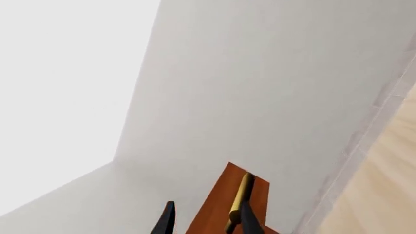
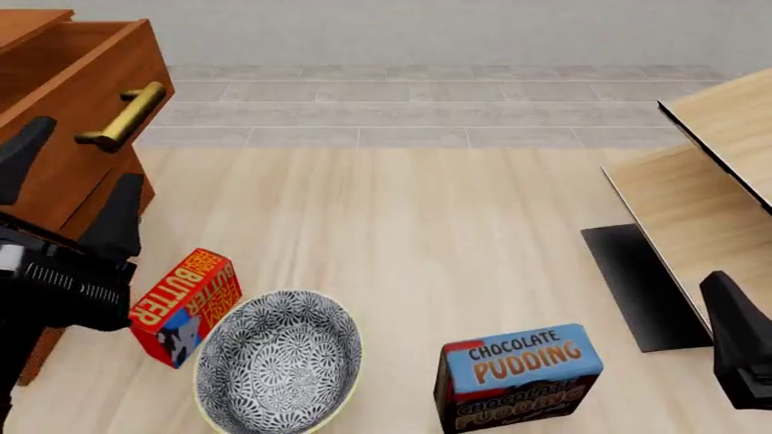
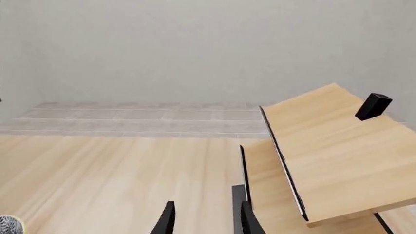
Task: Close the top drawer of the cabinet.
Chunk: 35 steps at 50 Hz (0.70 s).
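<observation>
The left gripper is spread wide, nothing held; its fingers are seen just below the brass handle of the top drawer, which is pulled out of the cabinet at far left. The right gripper is parted too, empty, near pale furniture.

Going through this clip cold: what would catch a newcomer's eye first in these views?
Probably the reddish-brown cabinet at the front view's far left, its top drawer pulled out with a brass bar handle, and the left gripper open just in front of it. Next, the patterned bowl at the near edge, between a red butter box and a chocolate pudding box. The right gripper hangs open near pale wood furniture.
</observation>
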Each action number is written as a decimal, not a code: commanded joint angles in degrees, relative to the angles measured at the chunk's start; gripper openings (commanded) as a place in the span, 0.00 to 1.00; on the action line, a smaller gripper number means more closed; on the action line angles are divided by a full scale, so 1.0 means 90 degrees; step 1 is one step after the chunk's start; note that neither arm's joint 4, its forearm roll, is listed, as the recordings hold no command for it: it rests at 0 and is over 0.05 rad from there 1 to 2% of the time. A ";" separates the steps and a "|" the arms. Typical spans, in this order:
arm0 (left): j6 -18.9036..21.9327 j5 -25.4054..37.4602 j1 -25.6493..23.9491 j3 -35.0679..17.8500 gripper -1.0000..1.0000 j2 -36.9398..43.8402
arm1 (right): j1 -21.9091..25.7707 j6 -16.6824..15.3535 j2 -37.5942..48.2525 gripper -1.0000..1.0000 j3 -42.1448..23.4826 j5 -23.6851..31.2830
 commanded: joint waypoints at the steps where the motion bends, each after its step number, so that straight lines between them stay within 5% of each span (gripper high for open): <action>1: -0.0015 -0.0004 0.0163 -0.0375 1.00 0.0287 | 0.0013 0.0005 0.0000 1.00 0.0012 -0.0015; 35: 0.0102 -0.0005 0.0365 -0.0636 1.00 0.0976 | 0.0085 -0.0016 0.0000 1.00 0.0055 -0.0030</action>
